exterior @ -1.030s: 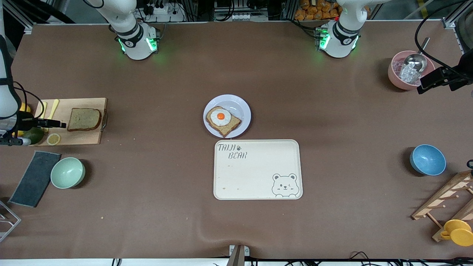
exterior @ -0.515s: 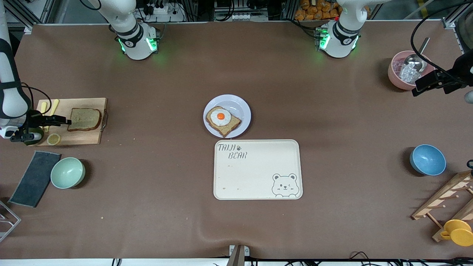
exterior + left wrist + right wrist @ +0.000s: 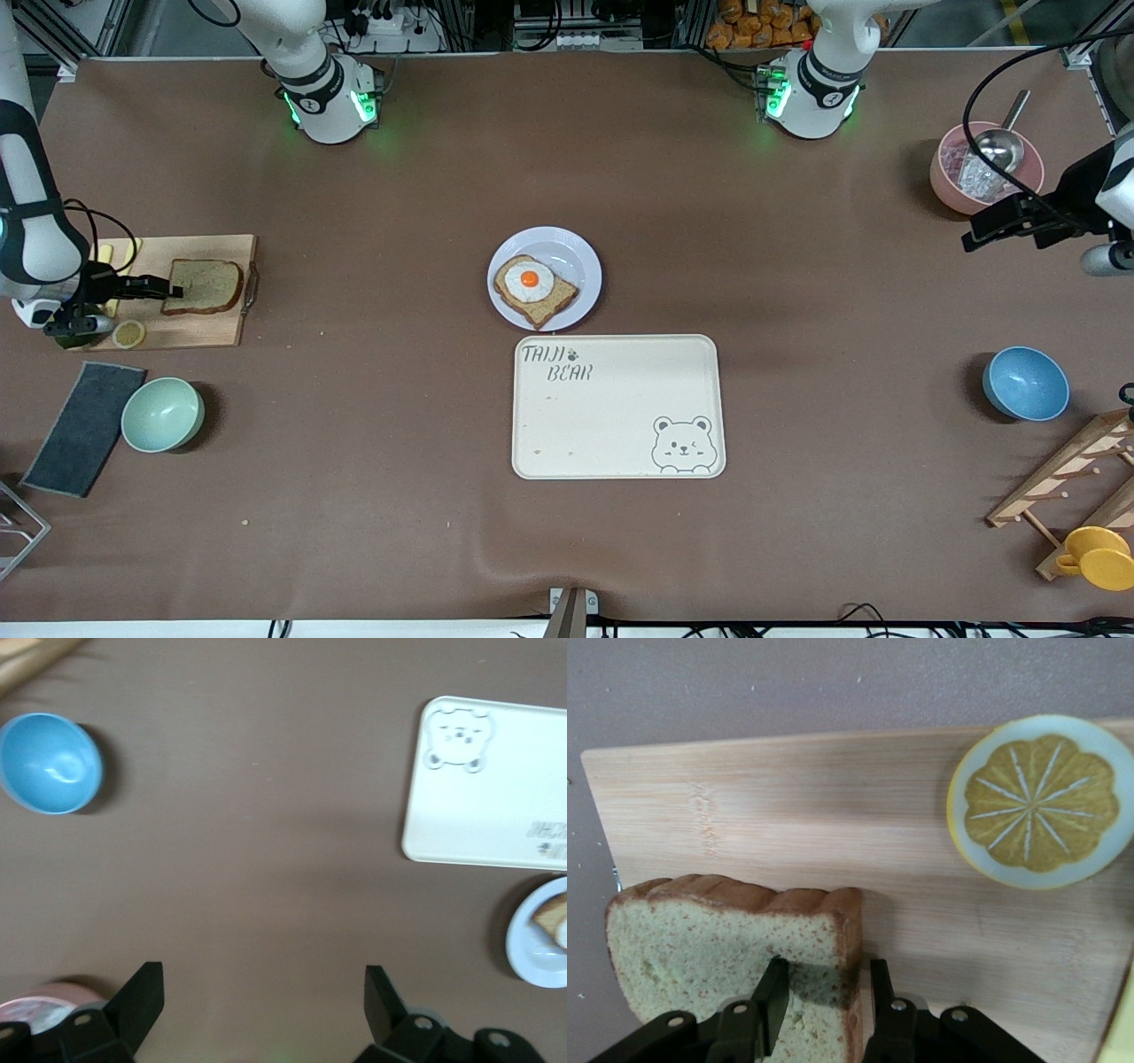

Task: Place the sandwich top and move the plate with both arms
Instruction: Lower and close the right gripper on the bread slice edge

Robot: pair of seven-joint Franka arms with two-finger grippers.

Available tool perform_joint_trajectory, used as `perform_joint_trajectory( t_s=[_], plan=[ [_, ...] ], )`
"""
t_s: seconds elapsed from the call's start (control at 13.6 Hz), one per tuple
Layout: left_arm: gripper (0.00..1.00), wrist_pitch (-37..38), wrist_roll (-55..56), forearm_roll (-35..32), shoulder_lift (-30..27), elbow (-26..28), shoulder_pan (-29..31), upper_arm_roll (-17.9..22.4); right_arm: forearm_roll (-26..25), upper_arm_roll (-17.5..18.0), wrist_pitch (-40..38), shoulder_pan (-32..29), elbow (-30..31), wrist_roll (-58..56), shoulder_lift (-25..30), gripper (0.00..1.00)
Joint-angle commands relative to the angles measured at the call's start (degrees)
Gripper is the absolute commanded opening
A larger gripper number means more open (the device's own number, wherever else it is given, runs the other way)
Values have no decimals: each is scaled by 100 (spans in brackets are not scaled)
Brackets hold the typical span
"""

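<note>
The right gripper is down at the cutting board, at the right arm's end of the counter. Its fingers have narrowed around the crust edge of the sandwich top: one finger lies on the crumb face, the other just off the crust, and whether they actually squeeze the bread I cannot tell. The slice lies flat on the board, with a lemon slice nearby on the same board.

The left gripper hangs over bare counter near the pink bowl, its fingers spread wide and holding nothing.

The plate sits mid-counter, carrying the egg-topped bread, just beside the bear-printed tray, which lies nearer the front camera.
</note>
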State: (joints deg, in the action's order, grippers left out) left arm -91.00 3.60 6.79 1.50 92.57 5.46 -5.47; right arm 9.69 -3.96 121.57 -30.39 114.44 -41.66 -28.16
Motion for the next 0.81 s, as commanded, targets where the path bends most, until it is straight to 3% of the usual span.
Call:
perform_joint_trajectory(
  t_s=[0.0,0.15,0.52,0.74],
  plan=[
    [100,-119,-8,199,184,-125,-1,2,103,115,43,-248,44,-149,3,18],
    [100,-207,-8,226,246,-134,-54,-24,225,115,25,-257,44,-140,3,0],
    [100,-375,-17,348,369,-143,-221,-33,296,141,-501,-143,-61,-132,56,0],
    [100,-375,-17,726,474,-108,-221,-42,296,142,-1229,137,-587,-140,109,0]
  ],
)
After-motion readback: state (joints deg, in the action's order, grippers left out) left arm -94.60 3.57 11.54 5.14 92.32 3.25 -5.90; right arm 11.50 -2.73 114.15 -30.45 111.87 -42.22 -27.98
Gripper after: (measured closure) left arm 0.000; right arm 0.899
